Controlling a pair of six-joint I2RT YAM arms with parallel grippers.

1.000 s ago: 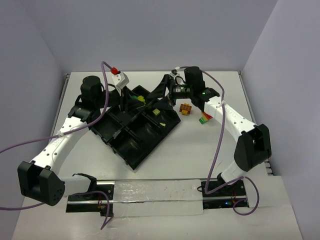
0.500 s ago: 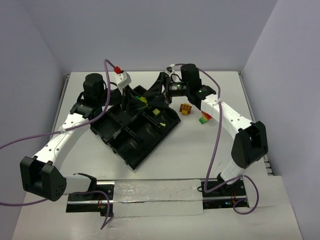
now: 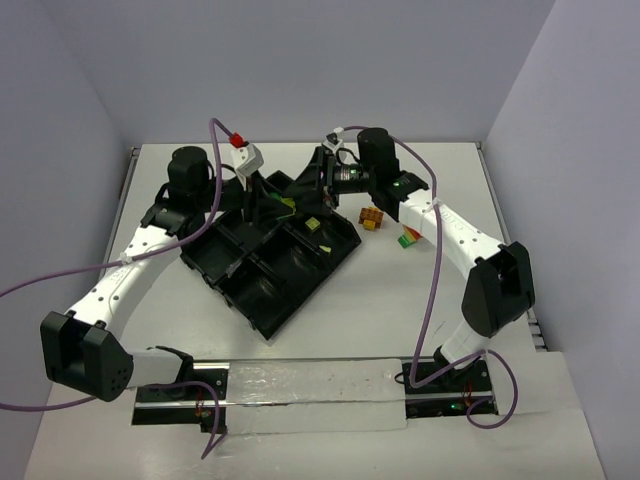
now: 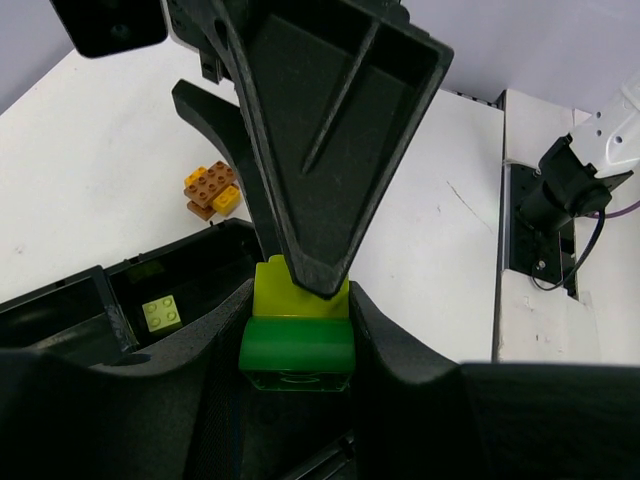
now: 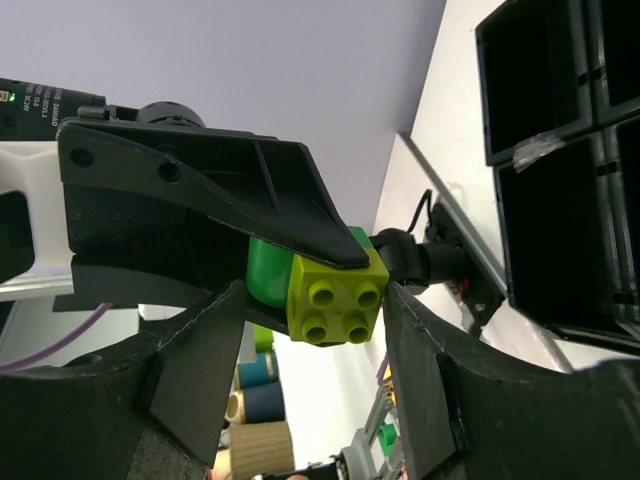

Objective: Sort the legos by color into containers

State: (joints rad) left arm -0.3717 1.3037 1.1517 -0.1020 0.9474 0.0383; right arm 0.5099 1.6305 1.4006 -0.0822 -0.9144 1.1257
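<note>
**Closing the right gripper on a joined pair of bricks held by the left above the tray**

The left gripper (image 4: 298, 320) pinches a green brick (image 4: 297, 352) between its two black fingers, low in the middle of the left wrist view. A yellow-green brick (image 5: 338, 300) is stuck to that green one, its four studs facing the right wrist camera. The right gripper (image 5: 315, 300) is closing its fingers on the yellow-green brick, one at each side, at the centre of the right wrist view.

In the top view the two grippers meet in the upper middle of the frame, tip to tip, over the far part of the black tray (image 3: 255, 292); the joined bricks show there only as a small bright speck. A pale yellow-green brick (image 3: 313, 226) lies in a compartment just below and right of that meeting point. An orange-and-yellow cluster (image 3: 371, 217) sits on the white table (image 3: 400, 320), just right of the tray. A small red-and-green stack (image 3: 408, 237) lies further right, near the right arm.
</note>
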